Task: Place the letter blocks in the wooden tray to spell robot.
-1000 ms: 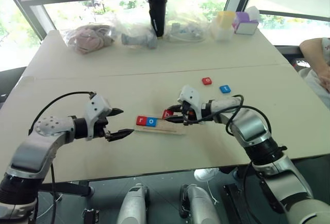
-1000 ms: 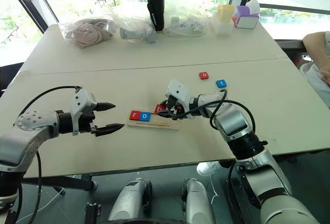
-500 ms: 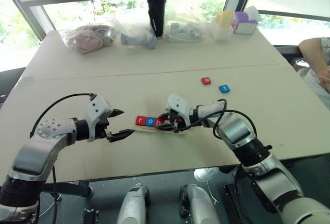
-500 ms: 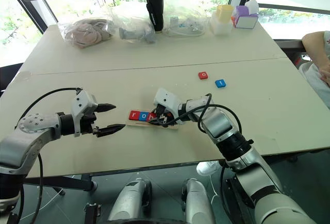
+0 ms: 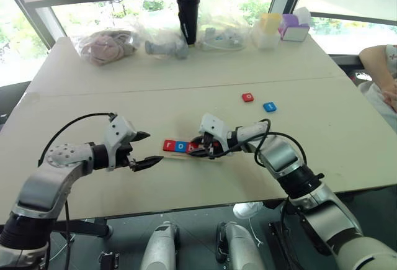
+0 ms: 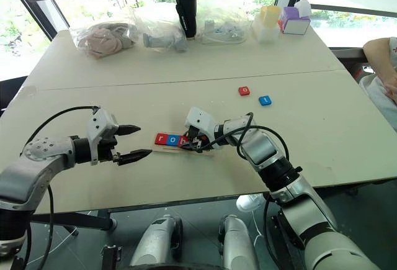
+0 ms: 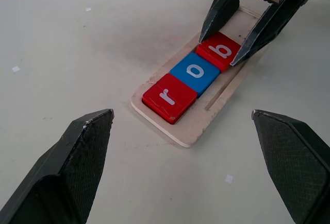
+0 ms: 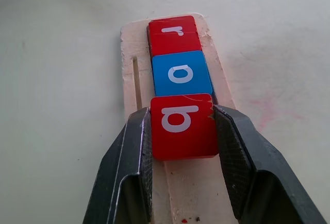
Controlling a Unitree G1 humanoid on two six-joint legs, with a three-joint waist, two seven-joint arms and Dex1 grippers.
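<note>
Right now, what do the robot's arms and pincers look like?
Both arms are silver-grey metal segments with black joints and loose black cables looping near the wrists. Each ends in a white wrist block carrying a pincer, left and right, of two black pointed fingers with cross-hatched inner pads.

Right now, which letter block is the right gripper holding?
The red b block, third in the tray after the red r and blue o, clamped in the right gripper.
</note>
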